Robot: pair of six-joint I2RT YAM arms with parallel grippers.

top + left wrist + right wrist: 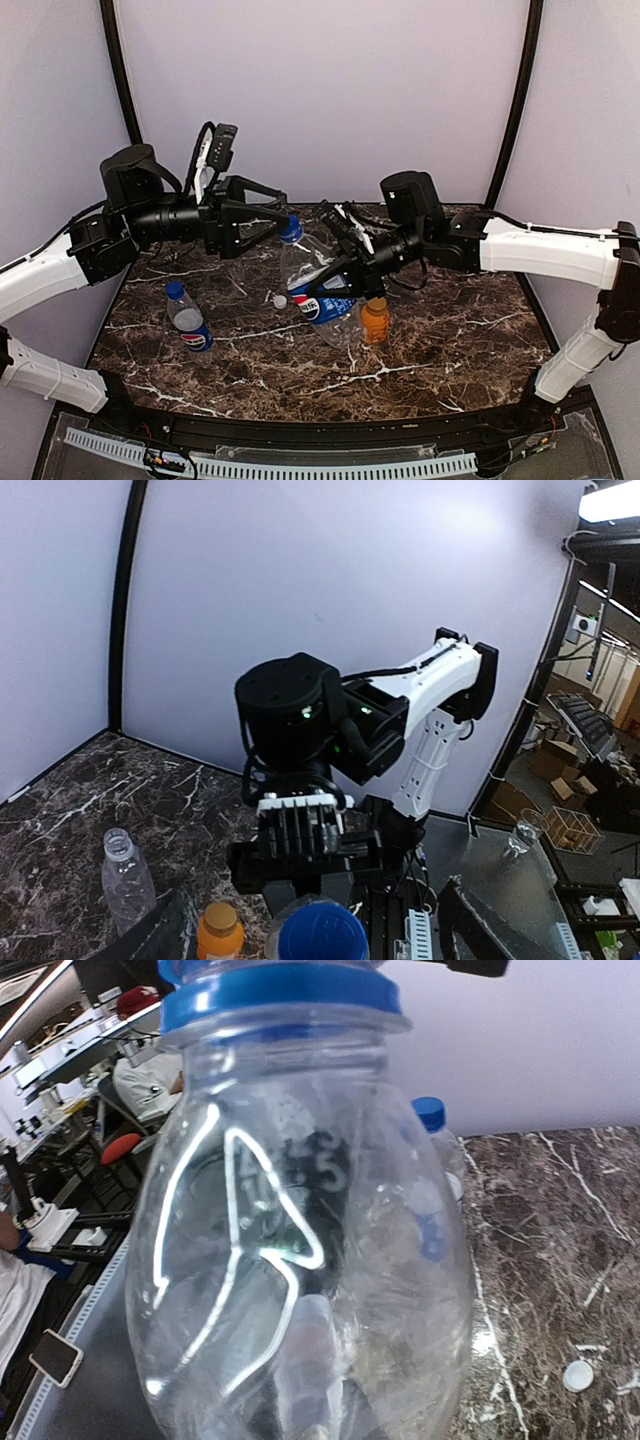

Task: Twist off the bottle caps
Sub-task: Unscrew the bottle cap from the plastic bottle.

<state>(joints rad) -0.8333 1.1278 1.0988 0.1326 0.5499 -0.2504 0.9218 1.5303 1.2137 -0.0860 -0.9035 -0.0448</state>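
Marble tabletop (450, 330). Large Pepsi bottle (303, 262) is tilted above it, body clenched in the right hand (345, 275). Left hand (283, 212) is released, fingers spread either side of that bottle's blue cap (322, 932), not touching it. Small Pepsi bottle (189, 325) stands capped at left. Orange bottle (375, 320) is just beside the large one. Loose white cap (280, 301) lies on the tabletop.

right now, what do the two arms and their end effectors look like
Both the left arm and right arm have white boxy links joined by black cylindrical joint housings. Black cables loop over the left arm's upper joint. The left end effector and right end effector are black, with two fingers each. Green lights glow on the right arm's wrist housing.
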